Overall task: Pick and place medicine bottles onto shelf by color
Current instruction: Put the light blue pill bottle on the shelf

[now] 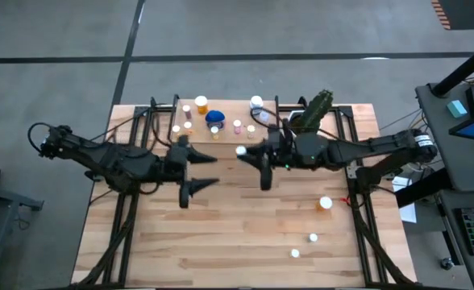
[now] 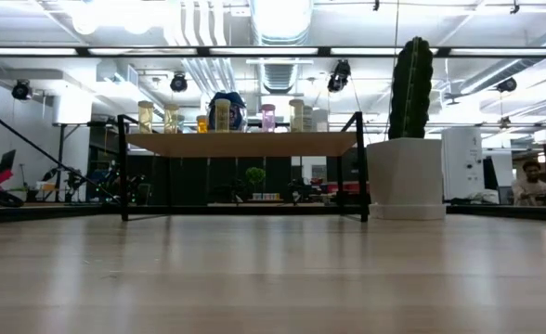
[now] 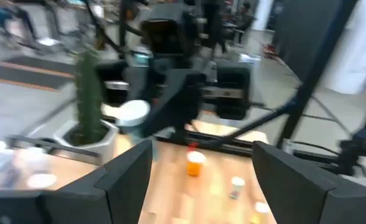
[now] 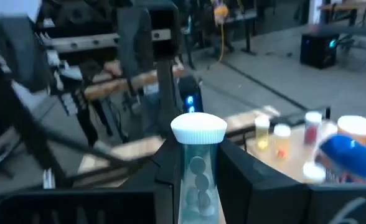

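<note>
High view: we see the right tool (image 1: 242,153) pinching a white-capped bottle (image 1: 241,150) above mid-table (image 1: 221,234), just before the crowded shelf (image 1: 229,107); the left tool (image 1: 207,171) hangs spread. Low view: shelf bottles (image 2: 222,113) stand close, so we judge placement may topple neighbours. Right wrist view: the bottle (image 4: 197,158) stands upright between the fingers (image 4: 245,171); a narrow grip may let it slip.

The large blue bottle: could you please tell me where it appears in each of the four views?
High view: blue bottle near the middle of the shelf, at the table's far edge.
Low view: the bottle stands on the shelf, left of centre, partly behind a paler bottle.
Left wrist view: not in it.
Right wrist view: the bottle is at the right edge.
Shared landmark: the shelf, seen in the high and low views.
</note>
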Action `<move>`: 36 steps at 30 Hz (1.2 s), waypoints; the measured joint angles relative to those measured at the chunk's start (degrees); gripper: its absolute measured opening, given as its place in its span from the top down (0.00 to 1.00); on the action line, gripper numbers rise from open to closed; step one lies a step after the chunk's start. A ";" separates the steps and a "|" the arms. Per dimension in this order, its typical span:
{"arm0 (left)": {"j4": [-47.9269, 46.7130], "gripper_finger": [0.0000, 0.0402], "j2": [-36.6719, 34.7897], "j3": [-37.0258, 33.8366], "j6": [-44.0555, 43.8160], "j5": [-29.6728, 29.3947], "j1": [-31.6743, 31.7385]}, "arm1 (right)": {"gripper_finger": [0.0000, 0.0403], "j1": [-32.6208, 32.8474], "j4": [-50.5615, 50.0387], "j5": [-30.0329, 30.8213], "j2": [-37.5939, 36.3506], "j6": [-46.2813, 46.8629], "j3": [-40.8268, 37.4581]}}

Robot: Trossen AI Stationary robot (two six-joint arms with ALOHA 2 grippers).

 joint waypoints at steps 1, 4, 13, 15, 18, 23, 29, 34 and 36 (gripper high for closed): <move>-0.89 0.36 -0.93 0.00 0.58 -0.37 0.44 | 0.85 -0.56 0.83 -0.35 0.49 -0.05 1.03; -3.59 0.36 -3.43 -0.54 1.67 -0.45 1.84 | 0.85 -1.74 2.04 -1.49 2.14 -0.34 4.82; 13.39 0.36 -7.66 -13.92 2.43 -0.40 6.00 | 0.85 -3.46 3.89 -1.66 11.75 -3.06 17.07; 19.35 0.36 -7.68 -17.20 3.30 -0.37 7.14 | 0.85 -3.79 4.07 -1.85 13.89 -4.58 20.05; 24.81 0.36 -8.15 -20.46 3.41 -0.44 9.03 | 0.85 -4.09 2.97 -3.03 16.48 -7.18 24.30; 35.10 0.36 -8.82 -23.23 6.35 0.30 11.06 | 0.85 -4.16 -3.19 -3.68 19.69 -10.03 30.91; 36.17 0.41 -8.97 -23.65 8.20 0.76 11.35 | 0.85 -4.29 -8.78 -4.53 22.50 -12.20 36.38; 36.29 0.56 -8.97 -23.67 8.11 0.80 11.33 | 0.85 -4.42 -11.93 -4.51 23.30 -13.06 38.79; 36.19 0.63 -8.97 -23.76 8.09 0.80 11.33 | 0.85 -4.42 -12.47 -4.51 23.35 -13.67 39.07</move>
